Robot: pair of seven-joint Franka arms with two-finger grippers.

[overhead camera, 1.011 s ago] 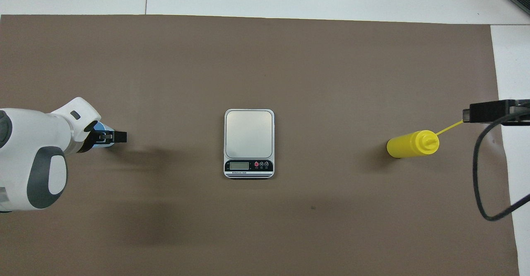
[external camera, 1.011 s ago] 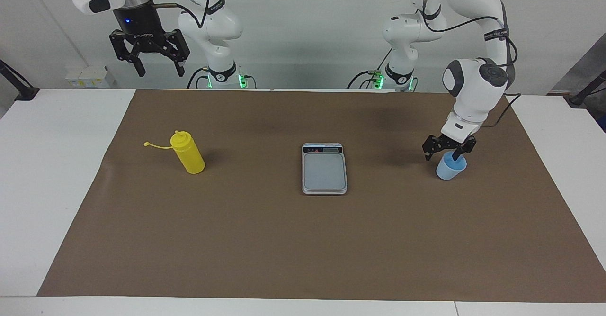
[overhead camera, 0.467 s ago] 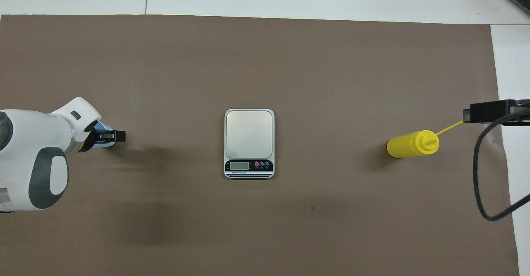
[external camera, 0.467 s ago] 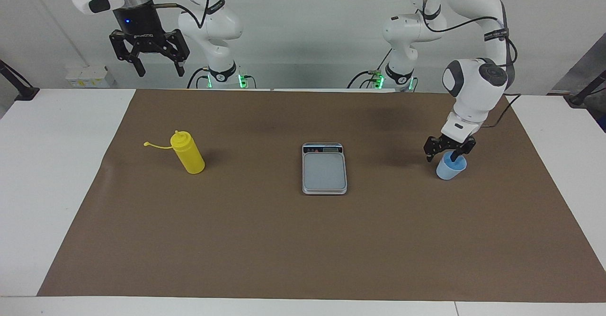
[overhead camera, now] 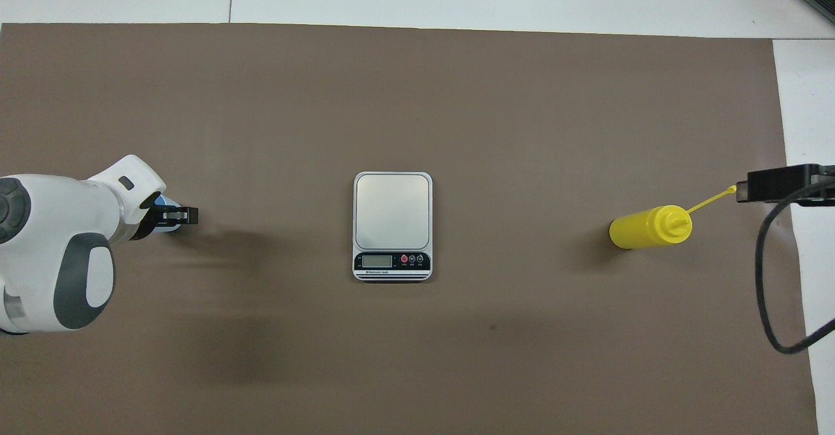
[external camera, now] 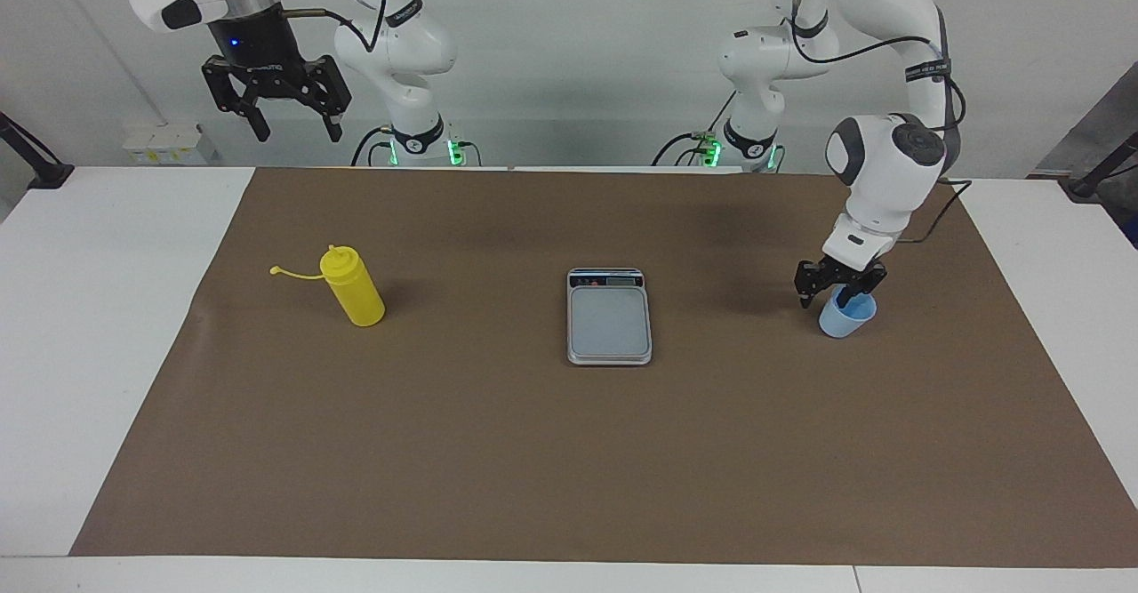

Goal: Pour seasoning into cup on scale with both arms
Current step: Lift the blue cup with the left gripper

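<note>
The light-blue cup [external camera: 849, 319] stands on the brown mat toward the left arm's end of the table. My left gripper [external camera: 824, 298] is down at its rim, one finger inside the cup and one outside, with a gap still showing between finger and wall. The yellow seasoning bottle [external camera: 354, 291] stands upright toward the right arm's end, its cap strap trailing outward. The silver scale [external camera: 610, 317] lies between them in the middle of the mat, its plate bare. My right gripper [external camera: 298, 133] hangs open high up over the right arm's end of the mat, holding nothing.
The brown mat [external camera: 569, 451] covers most of the white table [external camera: 98, 308]. From overhead, the scale [overhead camera: 392, 210] has its display toward the robots, the bottle [overhead camera: 646, 227] stands apart, and the left gripper [overhead camera: 186, 214] points toward the scale.
The left gripper's fingers have drawn closer together around the cup's rim. The right gripper has shifted slightly, still high up. Cup, scale and bottle have not moved.
</note>
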